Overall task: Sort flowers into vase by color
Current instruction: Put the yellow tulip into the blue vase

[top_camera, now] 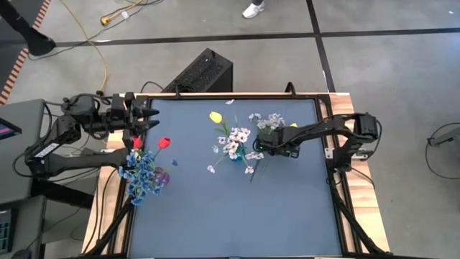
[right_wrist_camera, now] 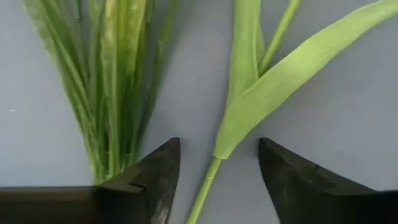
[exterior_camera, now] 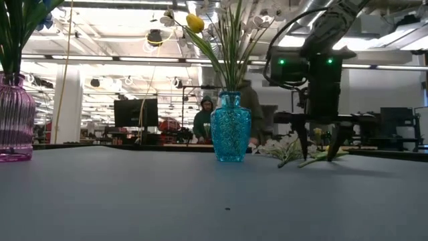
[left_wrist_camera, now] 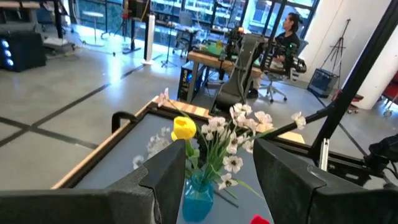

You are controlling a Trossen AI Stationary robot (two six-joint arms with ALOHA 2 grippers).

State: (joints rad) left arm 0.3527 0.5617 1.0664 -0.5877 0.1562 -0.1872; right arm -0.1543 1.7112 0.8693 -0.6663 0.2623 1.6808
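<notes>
A blue glass vase (exterior_camera: 231, 127) stands mid-table with white blossom sprays (top_camera: 236, 140) and a yellow tulip (top_camera: 215, 116) in it. At the left edge a pink vase (exterior_camera: 15, 117) holds blue blossom sprays (top_camera: 142, 176) and red tulips (top_camera: 164, 142). Loose flowers lie on the table right of the blue vase: a white spray (top_camera: 272, 121) and a thin green stem with long leaves (right_wrist_camera: 214, 165). My right gripper (right_wrist_camera: 217, 146) points down, open, one finger on each side of that stem, just above the table (exterior_camera: 319, 155). My left gripper (left_wrist_camera: 217, 186) stands open, high at the far left (top_camera: 147, 119).
A bundle of grass-like leaves (right_wrist_camera: 112, 93) lies close beside one right finger. A black box (top_camera: 205, 72) sits on the floor beyond the far edge. A person (exterior_camera: 204, 117) sits in the room behind the table. The near half of the table (top_camera: 237, 216) is bare.
</notes>
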